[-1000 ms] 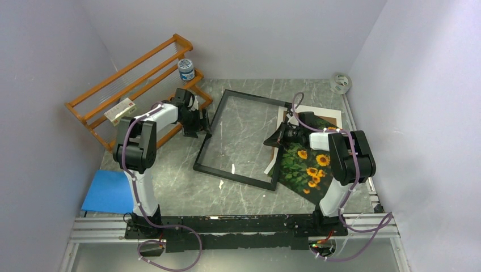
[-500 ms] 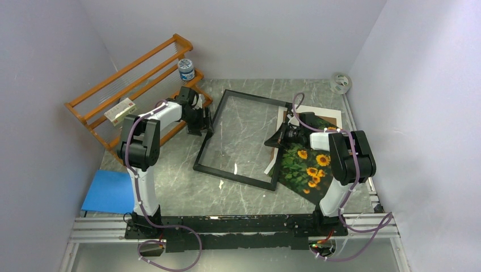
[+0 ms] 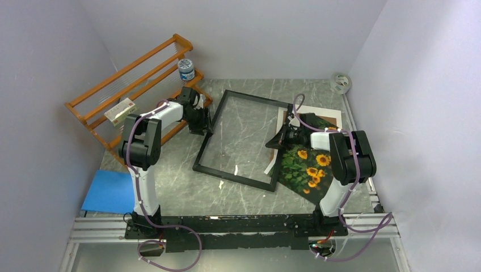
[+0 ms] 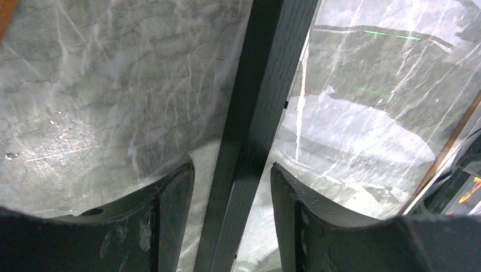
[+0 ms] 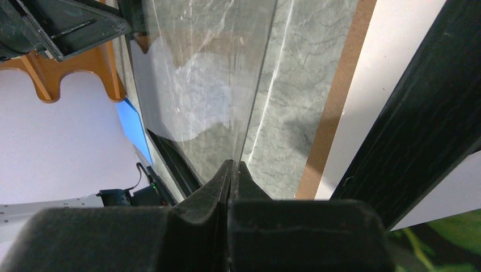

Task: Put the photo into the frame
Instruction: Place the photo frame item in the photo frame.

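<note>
We see the left gripper (image 4: pixel 231 167), jaws apart, astride the frame (image 4: pixel 266 85), the right gripper (image 5: pixel 232 164) pinched closed at the pane (image 5: pixel 198 68) edge; uneven closing may skew the frame.

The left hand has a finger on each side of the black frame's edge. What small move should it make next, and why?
Probably close the left hand on the frame. Its fingers straddle the frame's left bar with a gap on each side, so nothing is gripped yet, while the photo lies at the frame's right side, not inside it.
</note>
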Motion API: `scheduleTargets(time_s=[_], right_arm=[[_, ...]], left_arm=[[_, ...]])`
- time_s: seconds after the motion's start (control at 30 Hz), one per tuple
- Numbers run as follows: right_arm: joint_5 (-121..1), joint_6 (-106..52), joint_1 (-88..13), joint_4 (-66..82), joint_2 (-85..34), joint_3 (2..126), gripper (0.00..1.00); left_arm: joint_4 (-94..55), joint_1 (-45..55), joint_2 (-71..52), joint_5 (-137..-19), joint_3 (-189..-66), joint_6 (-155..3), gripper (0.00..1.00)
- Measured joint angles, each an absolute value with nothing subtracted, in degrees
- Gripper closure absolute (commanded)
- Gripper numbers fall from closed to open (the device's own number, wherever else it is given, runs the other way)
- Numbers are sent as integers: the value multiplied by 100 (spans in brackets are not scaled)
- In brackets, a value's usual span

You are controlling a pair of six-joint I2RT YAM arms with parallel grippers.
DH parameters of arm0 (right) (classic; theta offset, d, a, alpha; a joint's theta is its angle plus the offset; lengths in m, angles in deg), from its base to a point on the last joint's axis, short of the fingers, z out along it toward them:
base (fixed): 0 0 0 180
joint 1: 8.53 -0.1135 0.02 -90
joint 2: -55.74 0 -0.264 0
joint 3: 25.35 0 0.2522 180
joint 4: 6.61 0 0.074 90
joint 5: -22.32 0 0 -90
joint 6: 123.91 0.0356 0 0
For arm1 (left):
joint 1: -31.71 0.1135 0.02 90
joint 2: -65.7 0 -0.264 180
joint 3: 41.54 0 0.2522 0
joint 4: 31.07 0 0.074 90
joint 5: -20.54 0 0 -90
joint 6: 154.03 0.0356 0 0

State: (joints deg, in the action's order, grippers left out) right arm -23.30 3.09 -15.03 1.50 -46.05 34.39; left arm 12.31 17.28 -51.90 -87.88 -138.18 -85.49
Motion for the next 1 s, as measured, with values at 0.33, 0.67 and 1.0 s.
scheduleTargets(time_s=[0.33, 0.67, 1.0], right_arm=[[-2321, 49, -1497, 721, -4629, 3692, 100], [-2255, -30, -1492, 812, -4831, 3764, 87], [-2240, -39, -1497, 880, -4831, 3764, 66]], left_arm=[[1214, 1717, -5194, -8779, -13815, -8546, 42], [1212, 1717, -5194, -8779, -13815, -8546, 42], [1065, 1653, -5087, -8823, -13721, -8573, 23]])
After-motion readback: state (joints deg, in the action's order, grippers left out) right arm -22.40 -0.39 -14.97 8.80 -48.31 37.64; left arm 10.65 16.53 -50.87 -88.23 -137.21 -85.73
